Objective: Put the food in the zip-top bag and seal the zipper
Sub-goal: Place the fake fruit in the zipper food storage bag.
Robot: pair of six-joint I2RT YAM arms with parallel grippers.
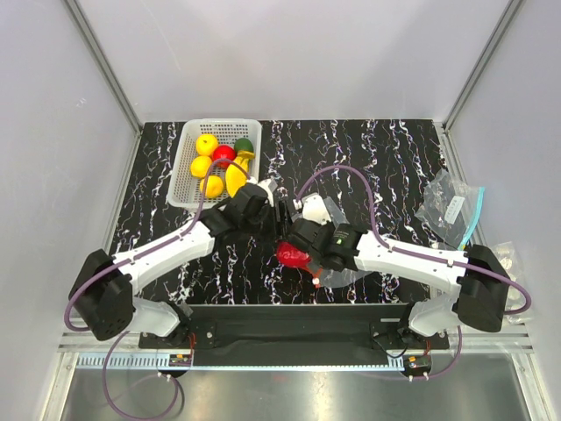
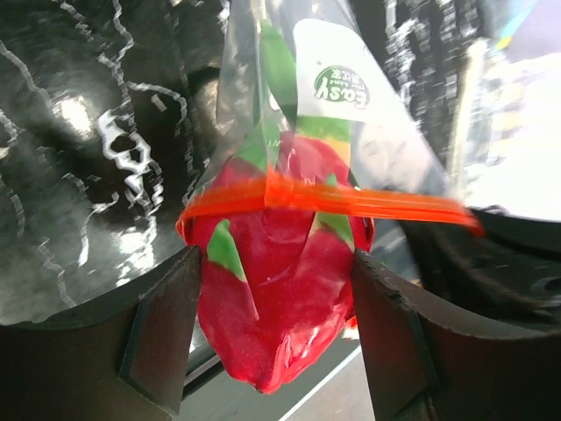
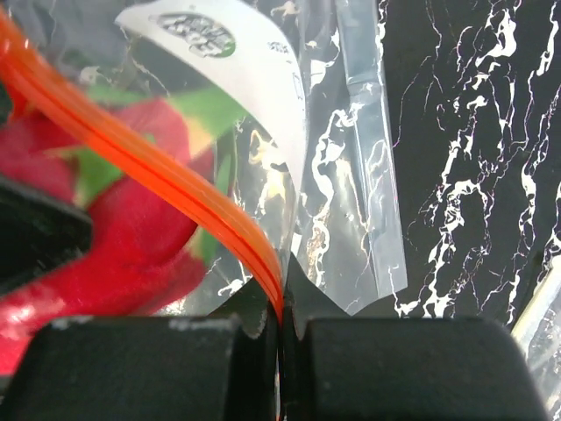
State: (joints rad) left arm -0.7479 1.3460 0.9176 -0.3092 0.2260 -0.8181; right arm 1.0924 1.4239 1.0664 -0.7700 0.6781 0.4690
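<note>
- Clear thin film, floppy and slick: the bag (image 2: pixel 386 149) has no stiffness of its own and will probably crumple or slide. Its firmest hold is the zipper (image 2: pixel 394 206), a ridged orange strip along the mouth.
- The right gripper (image 3: pixel 282 326) takes exactly that hold, with its jaws pressed together on the strip.
- The dragon fruit (image 2: pixel 263 342) is glossy red with green leaf flaps. It looks like light, hard plastic. It is bulbous, so a grip across the belly suits it best.
- The left gripper (image 2: pixel 276 285) is clamped on the fruit's two sides. The leafy end is past the zipper and inside the bag; the red end is outside.
- In the top view, fruit and bag sit just toward 6 o'clock from the table's centre.
- A white mesh basket (image 1: pixel 187 171) at 11 o'clock holds smooth yellow fruits (image 1: pixel 207 144) and a banana (image 1: pixel 235 178).
</note>
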